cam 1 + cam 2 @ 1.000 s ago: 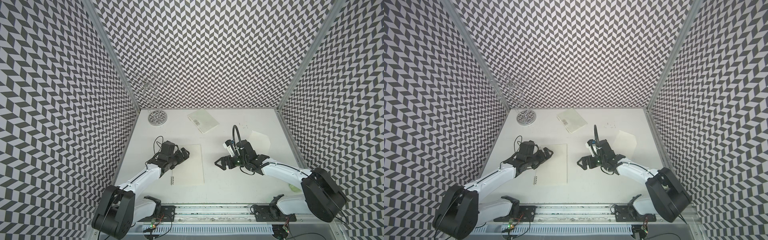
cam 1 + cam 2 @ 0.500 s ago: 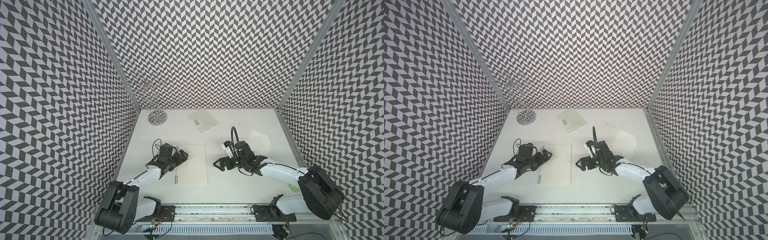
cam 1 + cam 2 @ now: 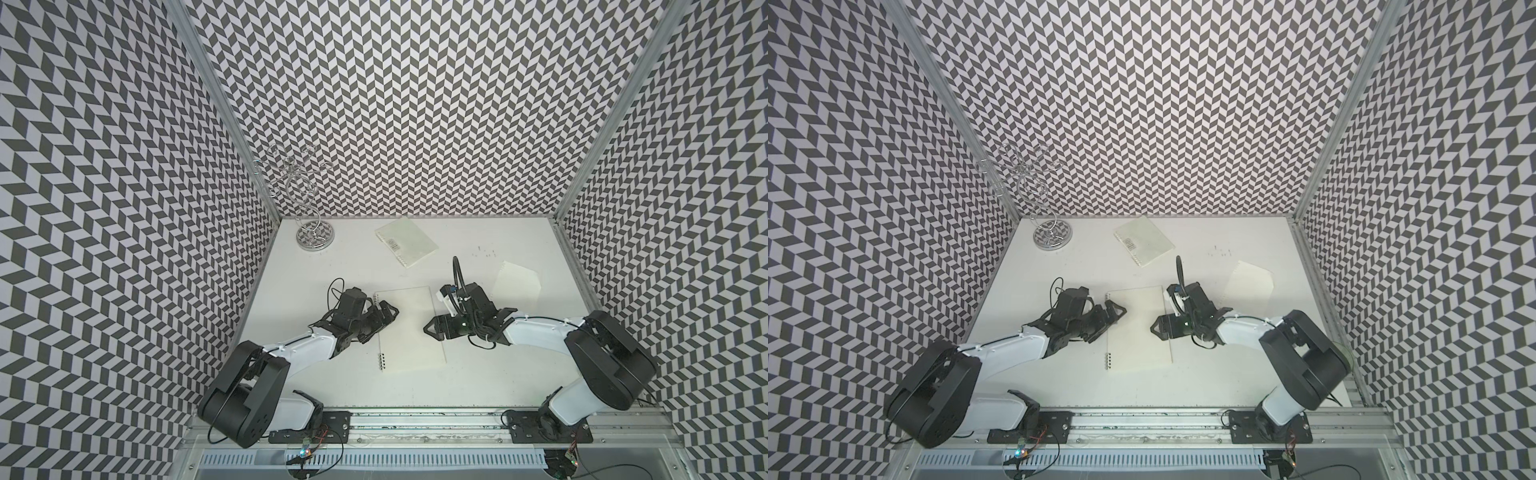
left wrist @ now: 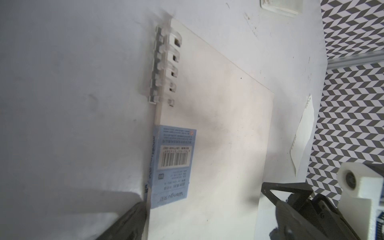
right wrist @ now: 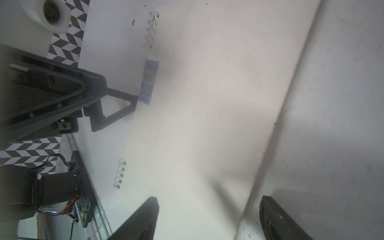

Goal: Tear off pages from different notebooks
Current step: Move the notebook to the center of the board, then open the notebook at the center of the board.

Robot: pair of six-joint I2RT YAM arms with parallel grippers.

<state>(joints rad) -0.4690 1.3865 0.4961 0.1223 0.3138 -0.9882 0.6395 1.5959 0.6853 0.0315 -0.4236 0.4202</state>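
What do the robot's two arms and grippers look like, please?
The left arm and right arm have white links between bulky black joints. The left gripper and right gripper are black, with triangular open-frame fingers. A black cable loops above each wrist.

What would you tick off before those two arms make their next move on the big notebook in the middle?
1. Large notebook within reach, nothing lying on it: ok.
2. Right end effector open, straddling its free edge: ok.
3. Only a page, not the cover, between those jaws: cannot tell.
4. Left end effector pinning the ring side: cannot tell.
5. Loose page lies apart from the notebook: ok.
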